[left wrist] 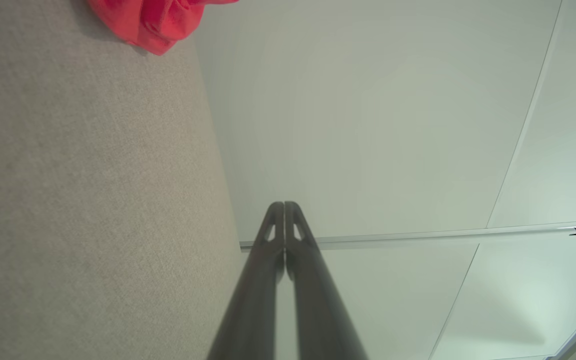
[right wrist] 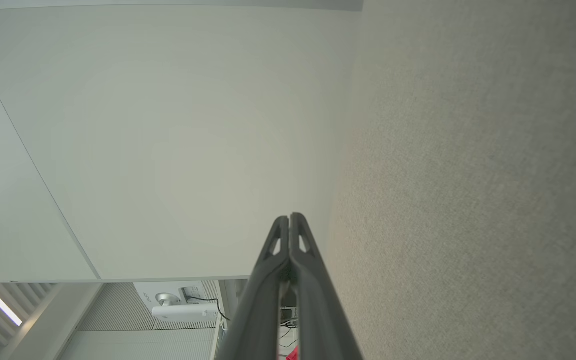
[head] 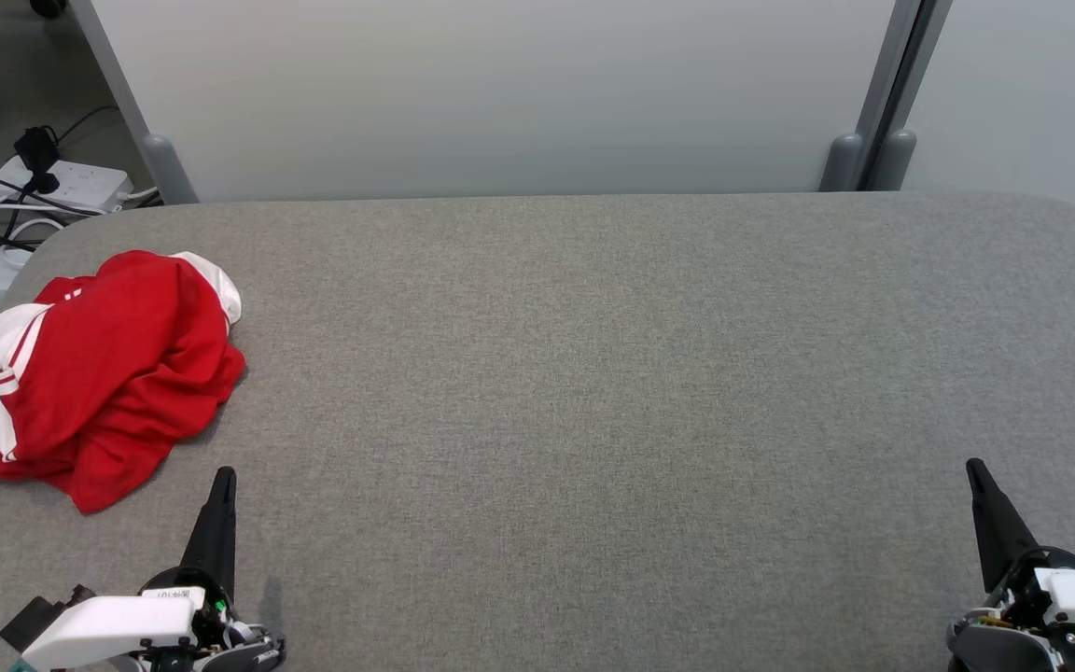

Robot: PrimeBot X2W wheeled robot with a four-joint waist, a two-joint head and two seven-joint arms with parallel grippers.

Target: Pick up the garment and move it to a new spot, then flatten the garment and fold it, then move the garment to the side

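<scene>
Garment (head: pixel 94 373) crumpled, no clear long axis | left gripper (head: pixel 223 478) just beside its near edge, right gripper (head: pixel 974 469) well apart | both finger pairs pressed together, empty

The left gripper (head: pixel 224 478) sits at the lower left of the head view, its two dark fingers pressed together, pointing up and leaning slightly right. The right gripper (head: pixel 974 467) sits at the lower right, fingers likewise pressed together, leaning slightly left. Both hold nothing.
</scene>
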